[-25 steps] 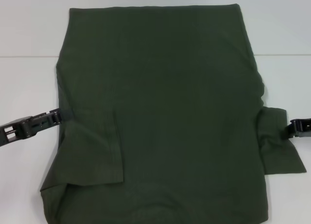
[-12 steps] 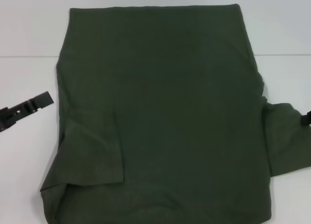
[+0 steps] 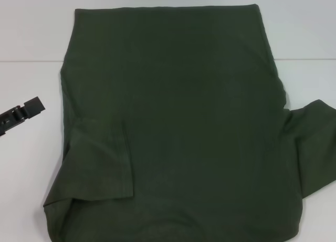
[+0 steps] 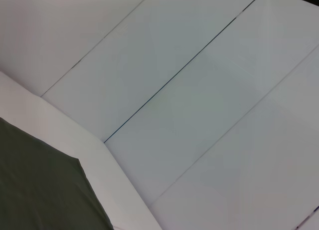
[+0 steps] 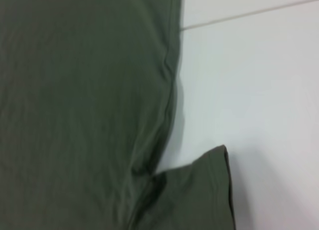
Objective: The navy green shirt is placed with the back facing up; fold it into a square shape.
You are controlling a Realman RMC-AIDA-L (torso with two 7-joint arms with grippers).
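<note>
A: Where was the navy green shirt [image 3: 178, 126]?

B: Spread flat on the white table [image 3: 31, 37], plain side up, filling most of the head view and running off its near edge. The sleeve on the robot's left [image 3: 100, 160] lay folded inward onto the body, as it had a second before. The sleeve on the robot's right [image 3: 315, 147] had changed: a second earlier it was bunched and pinched at its outer end, and now it was lifted and pulled outward by the right gripper, reaching toward the view's right edge.

A: And the arms?

B: The left gripper [image 3: 23, 114] had pulled away. A second ago its tip touched the shirt's left edge; half a second ago it was just beside it; now it sat near the left border, well apart from the cloth, holding nothing. Whether its fingers were apart or together I could not tell. The right gripper, seen at the sleeve a second before, had gone from the head view entirely.

A: The wrist cameras?

B: The left one showed table seams and a shirt corner [image 4: 40, 185]; the right one showed the shirt's side edge and the sleeve [image 5: 199, 190].
</note>
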